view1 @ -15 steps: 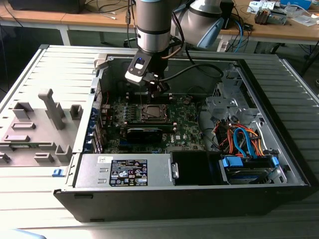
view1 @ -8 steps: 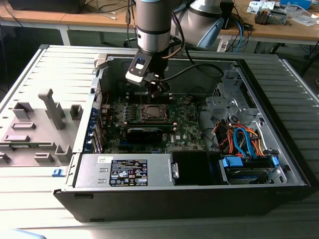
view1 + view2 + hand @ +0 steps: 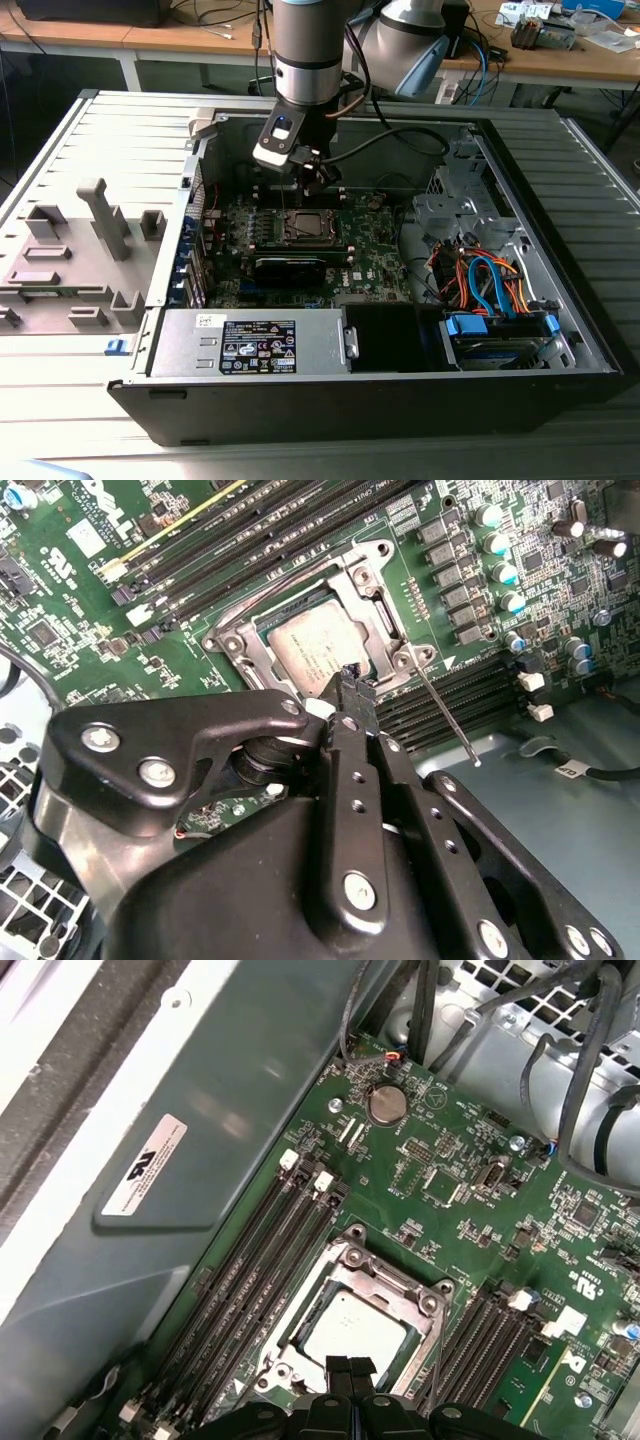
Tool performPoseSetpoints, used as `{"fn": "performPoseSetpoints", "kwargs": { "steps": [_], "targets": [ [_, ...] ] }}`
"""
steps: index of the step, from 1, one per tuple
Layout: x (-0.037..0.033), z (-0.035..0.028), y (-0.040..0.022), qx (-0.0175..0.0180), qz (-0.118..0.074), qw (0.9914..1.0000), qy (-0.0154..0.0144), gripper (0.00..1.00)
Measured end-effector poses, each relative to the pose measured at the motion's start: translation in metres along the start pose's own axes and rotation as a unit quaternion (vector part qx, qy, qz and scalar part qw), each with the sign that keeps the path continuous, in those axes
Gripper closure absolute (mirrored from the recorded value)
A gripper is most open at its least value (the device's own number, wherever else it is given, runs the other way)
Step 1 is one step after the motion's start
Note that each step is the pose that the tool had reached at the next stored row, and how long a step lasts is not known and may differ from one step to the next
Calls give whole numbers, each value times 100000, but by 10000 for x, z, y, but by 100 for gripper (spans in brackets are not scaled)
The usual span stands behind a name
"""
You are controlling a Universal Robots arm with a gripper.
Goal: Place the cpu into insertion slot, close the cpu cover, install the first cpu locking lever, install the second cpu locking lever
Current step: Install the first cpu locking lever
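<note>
Cpu (image 3: 352, 1332): seated in insertion slot (image 3: 298, 1315), cpu cover (image 3: 390, 1272) down over it, mid-motherboard (image 3: 450, 1190). My gripper (image 3: 350, 1365): fingers pressed together, pinching nothing, at the socket's edge. Locking lever (image 3: 445, 715) lies unlatched just beside the tip, its rod sticking out away from the cover.

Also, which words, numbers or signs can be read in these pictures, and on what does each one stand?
Large label on the power supply: print too small to read.
Small white sticker beside it: too small to read.
White label on the case wall: a black mark and fine print, unreadable.
White tag on a cable: unreadable.
White print on the motherboard: too small to read.
</note>
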State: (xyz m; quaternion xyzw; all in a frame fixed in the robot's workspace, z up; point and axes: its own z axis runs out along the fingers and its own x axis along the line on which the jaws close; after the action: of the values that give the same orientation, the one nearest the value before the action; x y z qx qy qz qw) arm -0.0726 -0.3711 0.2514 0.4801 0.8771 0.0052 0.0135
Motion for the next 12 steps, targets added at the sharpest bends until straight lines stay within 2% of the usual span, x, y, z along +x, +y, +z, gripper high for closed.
{"fn": "performPoseSetpoints", "kwargs": {
  "steps": [12],
  "targets": [
    [0,0,0,-18,-996,99995,25,89]
  ]
}}
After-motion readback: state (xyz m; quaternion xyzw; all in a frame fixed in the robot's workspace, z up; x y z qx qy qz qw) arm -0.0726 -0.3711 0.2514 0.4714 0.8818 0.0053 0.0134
